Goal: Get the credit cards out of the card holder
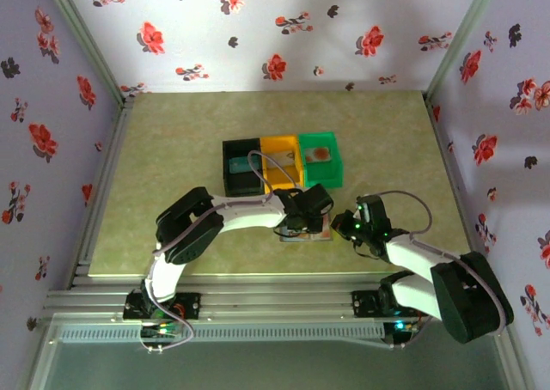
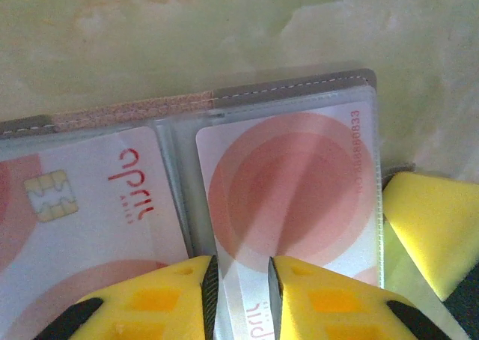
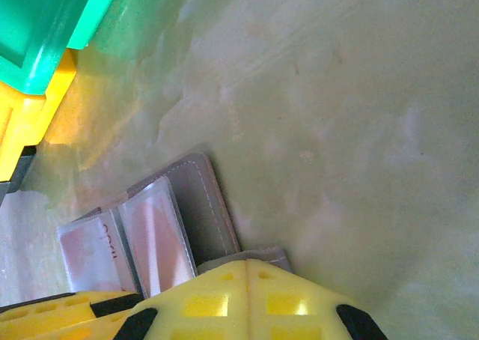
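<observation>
The grey card holder (image 2: 299, 85) lies open on the table near the front edge, its clear sleeves facing up. Two pale credit cards with red circles sit in the sleeves, one on the left (image 2: 90, 198) and one on the right (image 2: 292, 183). My left gripper (image 2: 239, 287) hovers over the right card's lower edge, its jaws narrowly apart with the card's surface showing in the gap. My right gripper (image 3: 247, 269) is shut, its tips resting on the holder's grey flap (image 3: 202, 198). From above, both grippers (image 1: 302, 225) (image 1: 345, 222) meet over the holder (image 1: 316, 237).
Three plastic bins stand in a row just behind the holder: black (image 1: 243, 184), orange (image 1: 268, 177) and green (image 1: 335, 168). A pale card with a red blot (image 1: 318, 155) lies in the green bin. Floral walls enclose the table on three sides.
</observation>
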You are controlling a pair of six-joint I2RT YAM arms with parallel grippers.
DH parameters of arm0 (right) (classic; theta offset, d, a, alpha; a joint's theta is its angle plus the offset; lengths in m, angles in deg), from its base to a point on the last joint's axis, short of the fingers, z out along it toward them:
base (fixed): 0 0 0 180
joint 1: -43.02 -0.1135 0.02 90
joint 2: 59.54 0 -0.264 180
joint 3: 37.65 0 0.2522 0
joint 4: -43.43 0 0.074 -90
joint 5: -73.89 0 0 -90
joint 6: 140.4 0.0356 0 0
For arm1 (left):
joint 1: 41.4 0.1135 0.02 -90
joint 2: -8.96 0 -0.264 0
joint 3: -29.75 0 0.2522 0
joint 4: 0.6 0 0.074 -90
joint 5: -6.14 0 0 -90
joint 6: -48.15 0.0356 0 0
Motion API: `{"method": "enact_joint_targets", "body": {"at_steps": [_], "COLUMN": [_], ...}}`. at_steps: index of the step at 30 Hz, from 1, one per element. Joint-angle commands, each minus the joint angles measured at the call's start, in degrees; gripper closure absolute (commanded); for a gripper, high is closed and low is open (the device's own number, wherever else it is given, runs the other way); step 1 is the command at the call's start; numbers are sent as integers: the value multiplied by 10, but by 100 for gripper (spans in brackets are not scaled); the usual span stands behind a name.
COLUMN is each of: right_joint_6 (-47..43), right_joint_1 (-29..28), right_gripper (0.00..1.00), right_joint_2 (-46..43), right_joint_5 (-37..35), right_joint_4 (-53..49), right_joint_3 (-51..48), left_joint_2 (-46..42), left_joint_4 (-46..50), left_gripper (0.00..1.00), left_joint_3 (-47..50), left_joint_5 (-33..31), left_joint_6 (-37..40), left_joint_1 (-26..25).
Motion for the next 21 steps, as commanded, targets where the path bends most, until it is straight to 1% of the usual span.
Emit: {"method": "enact_joint_targets", "body": {"at_steps": [1,4,6,8,14,21], "right_joint_6": [-8,-12,-14,-15,-18,-18], "right_joint_1": [-5,-4,-4,-5,-5,-4], "right_gripper": [100,100,100,100,100,100], "right_joint_2": [3,-3,-7,-7,-7,-4], "right_joint_5": [-7,-12,-13,-14,-11,-10], "right_joint_4": [-67,-75,-80,-82,-86,-83], "right_joint_3": [-12,-10,-8,-7,-3,-1], "left_joint_2": [25,29,33,41,46,59], "left_joint_4": [61,79,85,97,76,66], "left_gripper": [71,71,68,68,67,68], "left_joint_3": [-25,-38,-43,-52,-42,-54], "left_joint_5": [-7,-9,-7,-6,9,25], "left_joint_6": [18,21,23,23,14,14], "left_joint_1": [-3,-3,-3,-3,-3,-3]}}
